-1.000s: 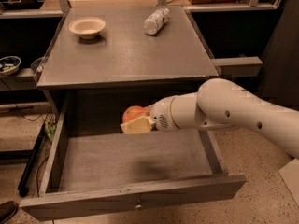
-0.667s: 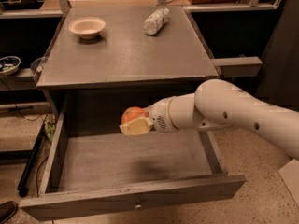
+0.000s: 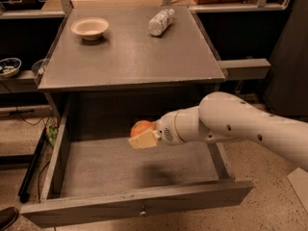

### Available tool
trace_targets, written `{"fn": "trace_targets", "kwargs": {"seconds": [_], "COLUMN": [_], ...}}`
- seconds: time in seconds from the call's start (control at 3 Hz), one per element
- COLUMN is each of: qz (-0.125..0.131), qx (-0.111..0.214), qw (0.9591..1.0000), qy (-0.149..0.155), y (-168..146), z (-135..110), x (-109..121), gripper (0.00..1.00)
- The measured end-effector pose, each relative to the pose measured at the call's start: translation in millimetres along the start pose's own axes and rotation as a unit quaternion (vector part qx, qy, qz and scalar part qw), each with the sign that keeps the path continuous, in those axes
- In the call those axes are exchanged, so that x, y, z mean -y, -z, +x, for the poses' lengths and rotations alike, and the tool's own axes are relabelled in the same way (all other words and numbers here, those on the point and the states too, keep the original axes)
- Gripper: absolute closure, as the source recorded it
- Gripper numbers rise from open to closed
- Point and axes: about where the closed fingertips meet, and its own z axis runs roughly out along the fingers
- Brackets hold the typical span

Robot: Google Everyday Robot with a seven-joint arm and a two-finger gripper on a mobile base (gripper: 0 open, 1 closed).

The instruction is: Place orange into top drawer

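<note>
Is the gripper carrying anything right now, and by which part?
Yes: the gripper holds the small round orange-red orange, one pale finger against its lower near side, the other finger hidden, over the open grey wood-grain top drawer.

Claw [image 3: 142,134] with orange [image 3: 142,127] over top drawer [image 3: 96,174]

Speckled floor [image 3: 274,203], dim side shelves [image 3: 26,77]

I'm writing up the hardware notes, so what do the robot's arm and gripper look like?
The arm is a smooth, rounded off-white shell, tubular, with a few small dark dots along it. It narrows to a cylindrical wrist with a speckled grille patch. The gripper, at the orange above the open top drawer, has a pale cream-yellow, blocky finger.
</note>
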Motion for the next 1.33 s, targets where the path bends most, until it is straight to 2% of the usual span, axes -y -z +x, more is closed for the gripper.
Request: {"fn": "trace_targets", "kwargs": {"seconds": [0.33,0.67,1.0,1.33], "qz": [0.010,0.010,0.010,0.027], "qx": [-0.022,-0.057,-0.057,-0.094], "qw": [0.9997,0.9982,0.9982,0.9951], "qy": [-0.005,-0.017,-0.017,-0.016], "y": [-6,-13,-13,-25], "z": [13,29,29,44], "x": [3,4,4,3], "gripper": [1.00,1.00,1.00,1.00]}}
